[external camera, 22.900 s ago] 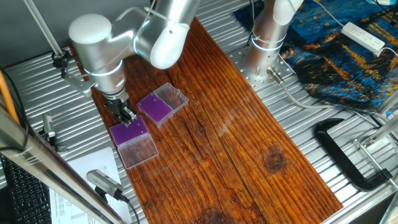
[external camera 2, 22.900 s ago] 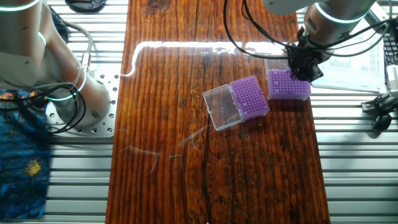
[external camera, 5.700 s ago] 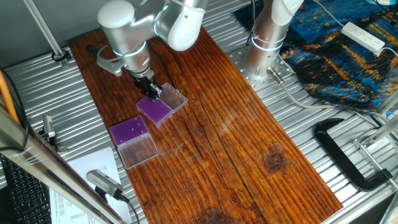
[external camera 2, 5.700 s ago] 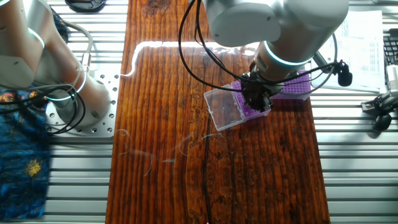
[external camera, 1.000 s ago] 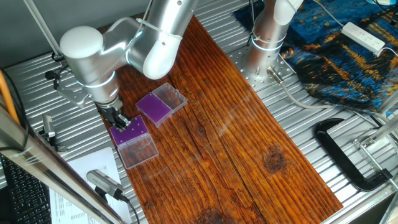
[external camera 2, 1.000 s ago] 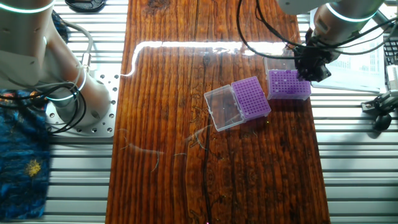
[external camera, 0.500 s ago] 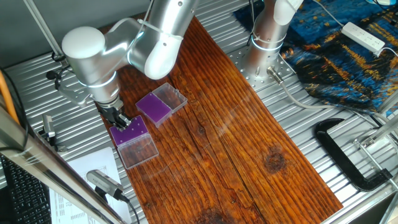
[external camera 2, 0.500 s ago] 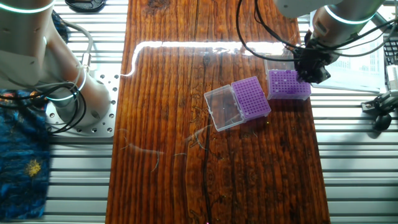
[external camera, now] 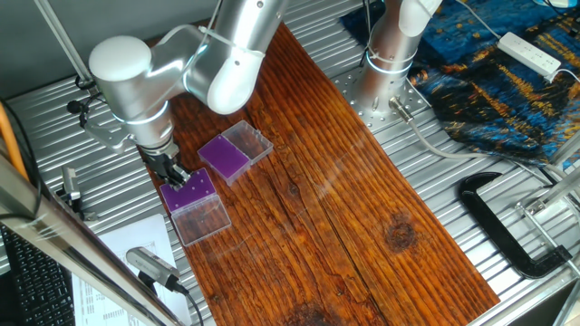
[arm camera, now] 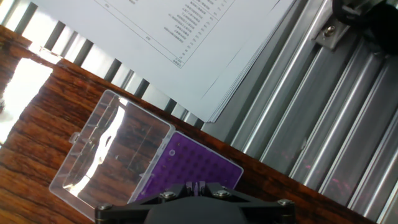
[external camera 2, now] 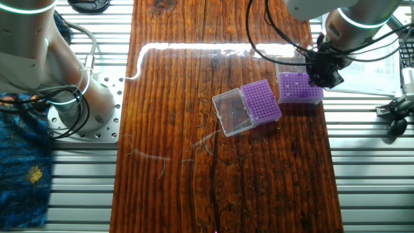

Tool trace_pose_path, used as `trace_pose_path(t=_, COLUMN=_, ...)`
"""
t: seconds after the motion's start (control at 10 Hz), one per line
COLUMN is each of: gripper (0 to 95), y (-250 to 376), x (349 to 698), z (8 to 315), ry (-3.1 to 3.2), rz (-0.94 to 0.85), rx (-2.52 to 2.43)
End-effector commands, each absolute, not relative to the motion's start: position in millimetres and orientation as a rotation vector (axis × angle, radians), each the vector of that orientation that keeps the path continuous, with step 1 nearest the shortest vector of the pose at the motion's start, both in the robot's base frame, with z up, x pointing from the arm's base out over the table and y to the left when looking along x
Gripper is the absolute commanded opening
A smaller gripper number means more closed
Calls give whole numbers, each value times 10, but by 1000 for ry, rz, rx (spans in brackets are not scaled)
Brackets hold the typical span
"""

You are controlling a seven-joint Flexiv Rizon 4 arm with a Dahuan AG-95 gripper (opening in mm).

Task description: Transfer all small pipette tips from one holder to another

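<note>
We cannot make out any pipette tips on the purple rack [external camera 2: 299, 88]; they are too small to tell in either fixed view. In the hand view the gripper [arm camera: 194, 198] covers the rack's near edge, its fingertips show just above the bottom edge of the picture, and whether the jaws are parted stays unclear.

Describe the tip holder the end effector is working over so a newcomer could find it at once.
Start at the dark wooden board and follow it to the edge beside the printed paper sheets. Two purple-topped holders with clear open lids lie there. The one meant sits at that edge, right under the end effector; the other holder lies further in on the board, away from the end effector.
</note>
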State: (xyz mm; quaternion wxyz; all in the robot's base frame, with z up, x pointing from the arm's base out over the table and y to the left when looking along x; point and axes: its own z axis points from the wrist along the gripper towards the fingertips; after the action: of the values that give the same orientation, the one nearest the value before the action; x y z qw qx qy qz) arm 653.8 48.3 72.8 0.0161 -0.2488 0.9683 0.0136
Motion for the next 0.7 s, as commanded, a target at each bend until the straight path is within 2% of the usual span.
trace_pose_path(t=0.1, gripper=0, y=496, x=6543, z=716, ry=3012, rz=41, rx=-769)
trace_pose_path(t=0.7, gripper=0, y=507, x=6537, z=728, ry=3017, rz=42, rx=-758)
